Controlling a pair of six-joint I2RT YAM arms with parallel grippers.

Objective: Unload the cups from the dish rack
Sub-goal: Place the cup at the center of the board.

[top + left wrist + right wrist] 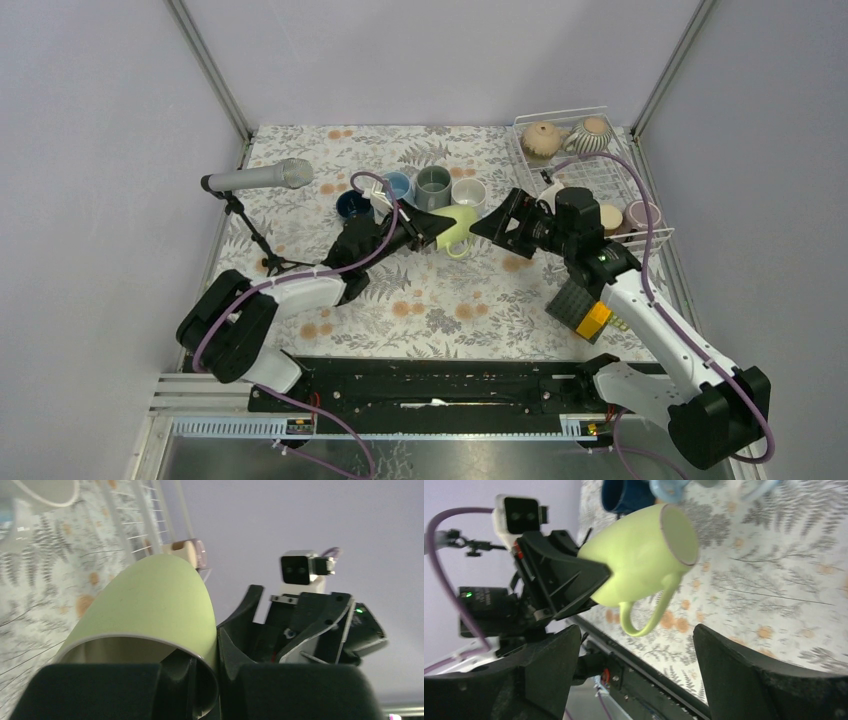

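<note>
Above the desk (440, 305) centre, the left arm (300, 290) stretches low and rightward, left gripper (436, 227) pinching the green mug (463, 222) by its rim (mug tipped sideways); the right gripper (493, 216), spread wide, faces it, left of the dish rack (560, 113).

On the table (430, 300): a pale cloth printed with grey fern fronds and orange blossoms, laid across the whole top. At the far right corner, close to the edge, a white wire dish rack (560, 113). Near the middle, toward the far side, four mugs in a loose row, close together: dark blue mug (352, 205) at the left end, then light blue mug (397, 186), grey mug (433, 183) and white mug (468, 192), all mouth up. At the left, a black tripod stand (268, 262) bearing a grey microphone (258, 178). Toward the near right, a dark square pad (572, 300) with a yellow-orange block at one corner, flat on the cloth.
</note>
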